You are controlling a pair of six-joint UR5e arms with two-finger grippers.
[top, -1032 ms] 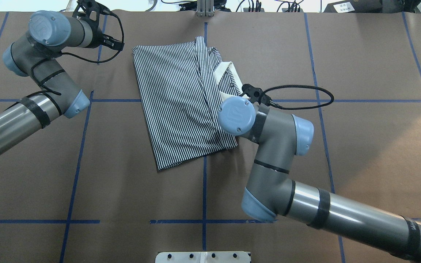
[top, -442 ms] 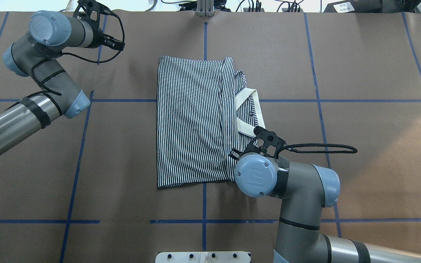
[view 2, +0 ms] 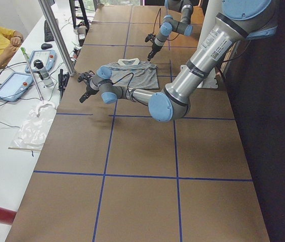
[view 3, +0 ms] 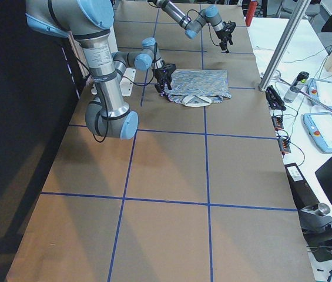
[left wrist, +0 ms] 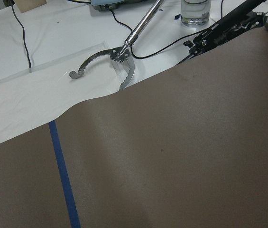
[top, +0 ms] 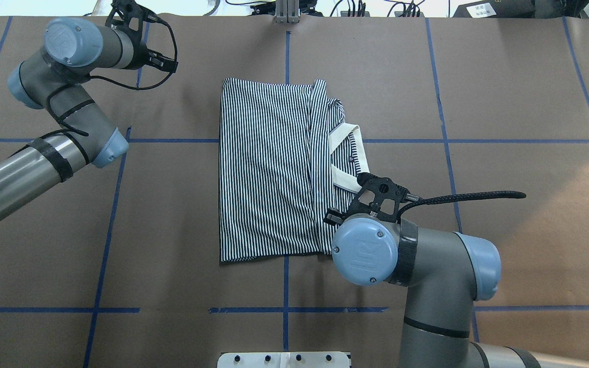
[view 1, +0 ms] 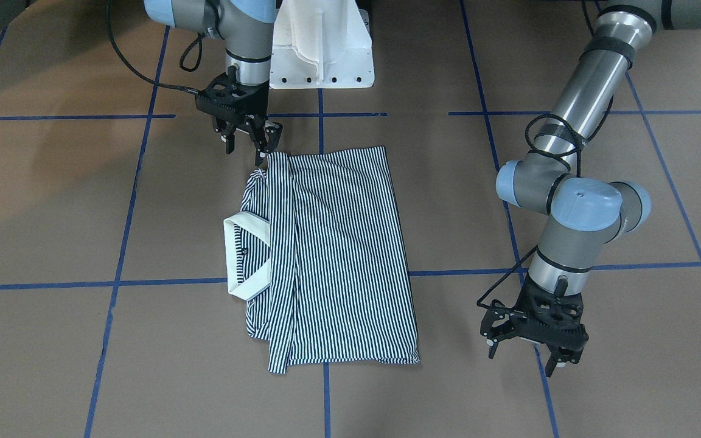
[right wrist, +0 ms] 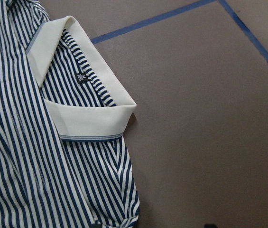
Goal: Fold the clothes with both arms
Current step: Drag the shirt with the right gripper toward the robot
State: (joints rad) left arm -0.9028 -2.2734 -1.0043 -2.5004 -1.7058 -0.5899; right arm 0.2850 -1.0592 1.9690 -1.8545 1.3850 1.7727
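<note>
Jaws on both grippers stand spread wide and empty. On the table [view 1: 83, 201] the polo shirt [top: 269, 168] lies mid-way, folded into a long oblong, the right gripper [view 1: 246, 145] at its near corner, the left gripper [view 1: 522, 360] well apart, the collar [view 1: 242, 226] jutting toward the robot's right. Lengthwise folds look done; next, I judge, both grippers must pinch one short end's corners.

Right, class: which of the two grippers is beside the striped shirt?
The right gripper, poised at one corner of the shirt. The left gripper hangs over the table, well apart from the shirt.
</note>
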